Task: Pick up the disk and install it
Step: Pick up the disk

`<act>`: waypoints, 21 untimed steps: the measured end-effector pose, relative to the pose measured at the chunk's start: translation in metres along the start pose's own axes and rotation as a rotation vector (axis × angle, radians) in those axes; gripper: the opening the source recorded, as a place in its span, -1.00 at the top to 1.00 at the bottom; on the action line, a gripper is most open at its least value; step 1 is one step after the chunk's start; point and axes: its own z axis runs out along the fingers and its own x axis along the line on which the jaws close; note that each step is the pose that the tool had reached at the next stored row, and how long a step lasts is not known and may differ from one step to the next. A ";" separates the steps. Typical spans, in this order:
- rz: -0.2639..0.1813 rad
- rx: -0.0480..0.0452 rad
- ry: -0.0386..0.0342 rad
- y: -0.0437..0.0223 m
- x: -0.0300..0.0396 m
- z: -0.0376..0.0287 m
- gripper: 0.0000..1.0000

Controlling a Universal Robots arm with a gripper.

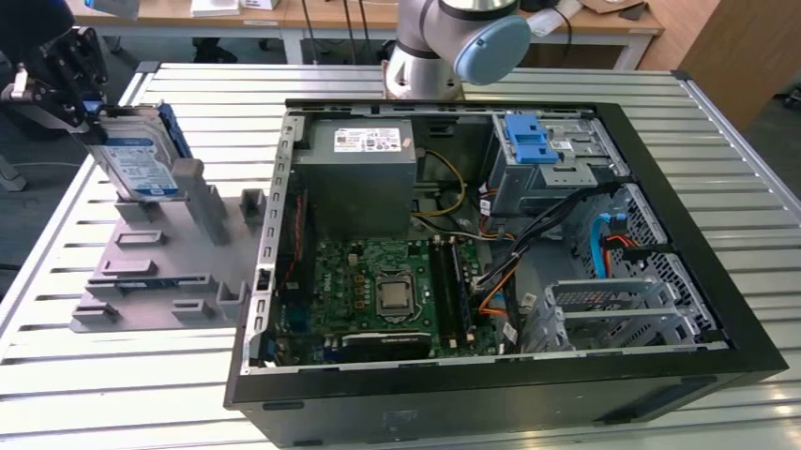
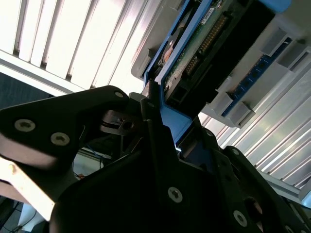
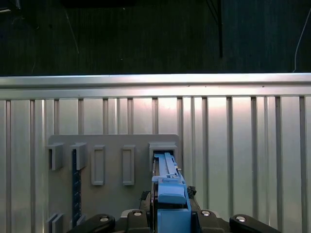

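— What is the pincer [image 1: 88, 112] doing?
— It is clamping the disk's [image 1: 141, 159] upper end; in the second wrist view a black finger [image 2: 151, 116] is pressing against the blue bracket around the disk [image 2: 209, 43].
— How many things are you counting?
— One pincer, one disk, one grey holder [image 1: 163, 253], one open computer case [image 1: 501, 403], all but the pincer sitting on a slatted metal table [image 1: 126, 394].
— What is sitting in what?
— The disk is standing upright in a slot of the holder, at the exterior view's left, well apart from the case. The case is holding a grey power-supply box [image 1: 363, 155], a green motherboard [image 1: 388, 286], a blue latch on a metal cage [image 1: 532, 145] and loose cables.
— Anything hiding?
— The holder's post is covering the disk's lower end, and the picture's upper edge is cutting off the arm
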 end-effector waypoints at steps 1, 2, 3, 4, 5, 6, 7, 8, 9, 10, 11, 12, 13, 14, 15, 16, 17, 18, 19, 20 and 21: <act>0.000 0.0002 -0.0001 0.0000 0.0000 0.0001 0.27; 0.000 0.0003 -0.0001 0.0000 0.0000 0.0001 0.27; 0.000 0.0002 -0.0001 0.0000 0.0000 0.0001 0.27; 0.000 0.0001 0.0000 0.0000 0.0000 0.0000 0.27; 0.000 0.0000 0.0000 0.0000 0.0000 -0.0001 0.27; 0.000 0.0000 0.0000 0.0000 0.0000 -0.0001 0.27; 0.000 0.0000 0.0000 0.0000 -0.0001 -0.0002 0.27; 0.000 0.0000 0.0000 0.0000 -0.0001 -0.0002 0.27; 0.000 0.0000 0.0000 0.0000 -0.0001 -0.0002 0.27; 0.000 0.0000 0.0000 0.0000 -0.0001 -0.0003 0.27; 0.000 -0.0001 0.0001 0.0000 -0.0001 -0.0005 0.27; 0.000 -0.0002 0.0001 0.0001 -0.0001 -0.0007 0.27; 0.000 -0.0004 0.0002 0.0001 -0.0001 -0.0013 0.27; 0.000 -0.0004 0.0001 0.0001 -0.0001 -0.0019 0.27; 0.000 -0.0001 -0.0002 0.0001 -0.0001 -0.0026 0.27; 0.000 -0.0002 -0.0002 0.0001 -0.0001 -0.0034 0.27; 0.000 -0.0001 -0.0002 0.0001 -0.0001 -0.0043 0.27; 0.000 0.0000 -0.0003 0.0001 -0.0001 -0.0052 0.27; 0.000 -0.0001 -0.0003 0.0001 -0.0002 -0.0062 0.27; 0.000 0.0000 -0.0003 0.0001 -0.0002 -0.0070 0.27; 0.000 -0.0001 -0.0004 0.0001 -0.0002 -0.0079 0.27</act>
